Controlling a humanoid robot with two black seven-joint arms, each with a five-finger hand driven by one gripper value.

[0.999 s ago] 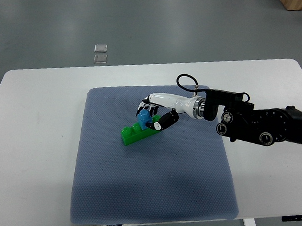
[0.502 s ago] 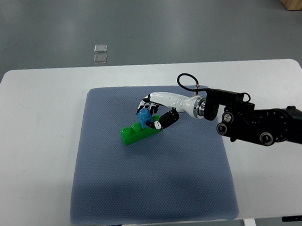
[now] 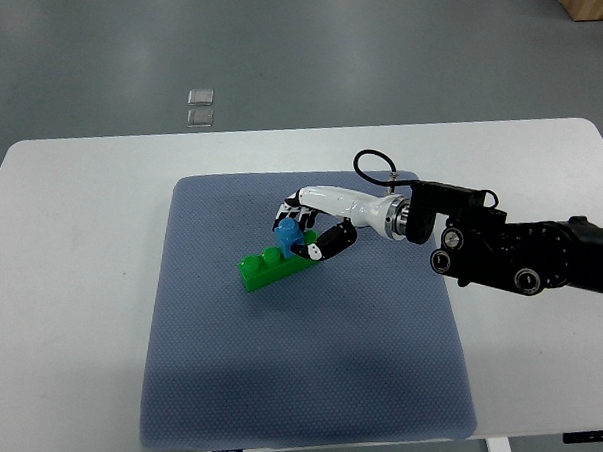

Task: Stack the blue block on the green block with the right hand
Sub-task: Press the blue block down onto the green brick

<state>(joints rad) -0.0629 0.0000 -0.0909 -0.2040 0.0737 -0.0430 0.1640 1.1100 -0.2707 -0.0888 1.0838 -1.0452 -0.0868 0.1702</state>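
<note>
The right hand is covering much of the blue block, so only the block's left face and top are showing beneath the curled fingers; whether its underside is seated on the studs below or hanging just above them is impossible to tell. The right end of the green block is slipping out of sight under the black-tipped thumb, and only two of its studs are showing clearly, out to the left of the hand. The far-right part of the arm is being cut off by the picture's edge.

The hand is reaching in from the right with its white palm shell lying nearly level and pointing left, the wrist and black forearm housing trailing behind it over the white table. The fingers are arching down over the blue block from the far side while the thumb is pressing in from the near side, so the hand is closed in a pinch around the blue block. The blue block is sitting at the fingertips, directly over the right half of the green block, which is lying slantwise on the grey-blue mat below the hand
</note>
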